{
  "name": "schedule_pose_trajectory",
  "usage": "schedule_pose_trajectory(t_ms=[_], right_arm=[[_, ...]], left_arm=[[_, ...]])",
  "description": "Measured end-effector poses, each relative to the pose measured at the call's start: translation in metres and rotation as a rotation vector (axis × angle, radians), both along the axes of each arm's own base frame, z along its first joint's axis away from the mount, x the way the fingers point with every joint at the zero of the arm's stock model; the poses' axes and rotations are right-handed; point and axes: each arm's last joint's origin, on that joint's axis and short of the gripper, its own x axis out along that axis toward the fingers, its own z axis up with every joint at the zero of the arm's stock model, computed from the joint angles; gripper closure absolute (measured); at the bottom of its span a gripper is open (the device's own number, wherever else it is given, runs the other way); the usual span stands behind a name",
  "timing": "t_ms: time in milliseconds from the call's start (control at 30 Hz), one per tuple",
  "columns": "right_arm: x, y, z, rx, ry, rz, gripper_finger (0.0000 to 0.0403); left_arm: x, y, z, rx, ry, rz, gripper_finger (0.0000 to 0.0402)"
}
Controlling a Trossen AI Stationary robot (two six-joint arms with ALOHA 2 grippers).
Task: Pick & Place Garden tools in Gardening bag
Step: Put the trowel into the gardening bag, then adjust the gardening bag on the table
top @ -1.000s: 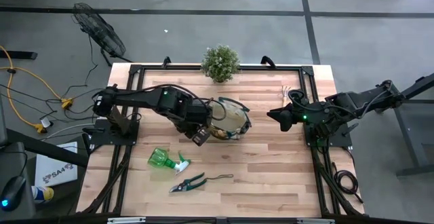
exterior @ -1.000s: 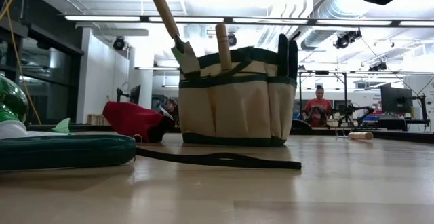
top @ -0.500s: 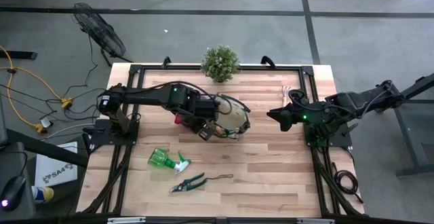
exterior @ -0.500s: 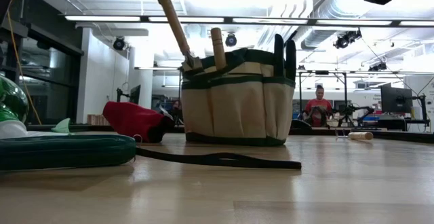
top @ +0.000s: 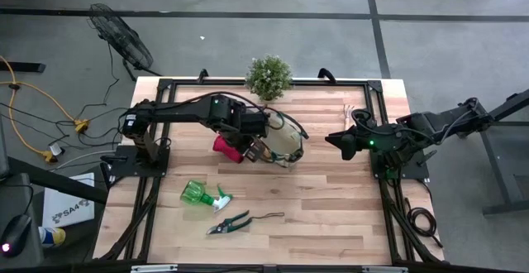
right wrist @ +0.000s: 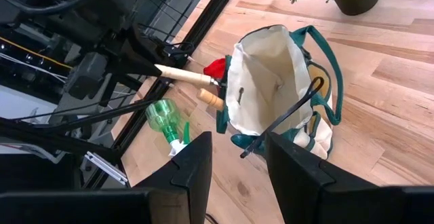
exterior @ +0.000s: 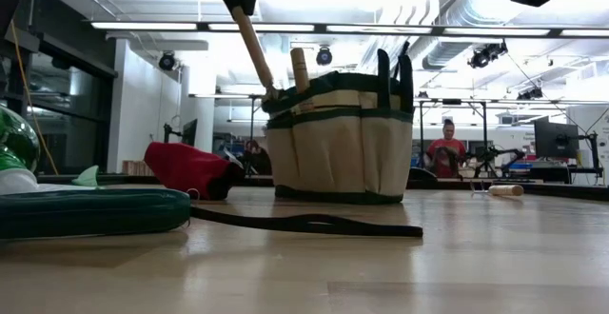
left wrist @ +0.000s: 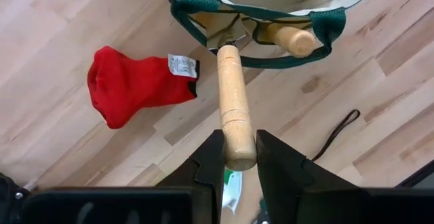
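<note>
High view: left gripper (top: 250,147) over the gardening bag (top: 281,143) rim; right gripper (top: 340,143) waits beside it, fingers apart, empty.
Low view: trowel (exterior: 249,48) tilted, blade entering a side pocket.
Left wrist view: fingers (left wrist: 210,159) clamp the wooden handle end, steering it in; red glove (left wrist: 139,85) lies on the counter (left wrist: 380,115).

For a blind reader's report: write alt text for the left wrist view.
The left gripper holds a wooden-handled trowel by its end, blade in a side pocket of the gardening bag beside another wooden handle. A red glove lies on the table.
</note>
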Motion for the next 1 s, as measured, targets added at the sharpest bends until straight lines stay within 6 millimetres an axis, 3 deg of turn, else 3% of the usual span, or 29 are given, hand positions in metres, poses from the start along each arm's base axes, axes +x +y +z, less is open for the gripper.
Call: schedule_pose_trajectory(t_ms=[267,833,1000], right_arm=[[0.000,0.000,0.000,0.000,0.000,0.000,0.0274],[0.000,0.000,0.000,0.000,0.000,0.000,0.0274],[0.000,0.000,0.000,0.000,0.000,0.000,0.0274]], left_arm=[[0.001,0.002,0.000,0.057,-0.007,-0.020,0.0307],[0.001,0.016,0.002,0.197,-0.010,0.017,0.0305],[-0.003,0.001,0.006,0.262,-0.012,-0.064,0.0305]])
